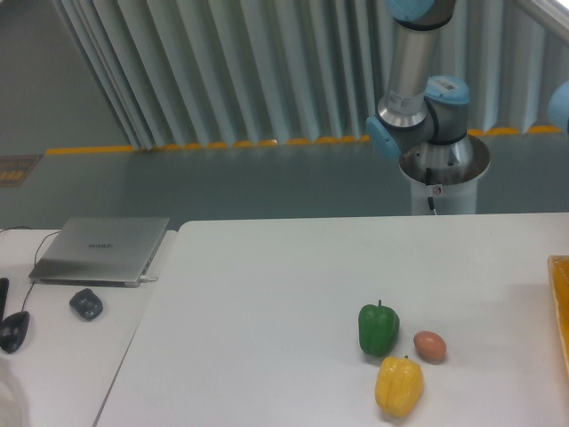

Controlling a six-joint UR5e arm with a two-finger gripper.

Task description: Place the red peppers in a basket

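Approach from the right suits the small reddish rounded egg [429, 346], sparing the glossy green bell pepper [379, 328] and waxy yellow bell pepper [399, 385], then carry to the yellow-orange basket rim [561, 311]; the gripper is out of view, so its spread cannot be told

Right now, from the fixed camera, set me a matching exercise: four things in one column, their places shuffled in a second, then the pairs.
1. green pepper
2. yellow pepper
3. laptop
4. basket

A. cut off at the picture's right edge
B. far left, lid shut
C. the frontmost of the cluster
D. just left of the small reddish item

Pairs: 1-D, 2-C, 3-B, 4-A
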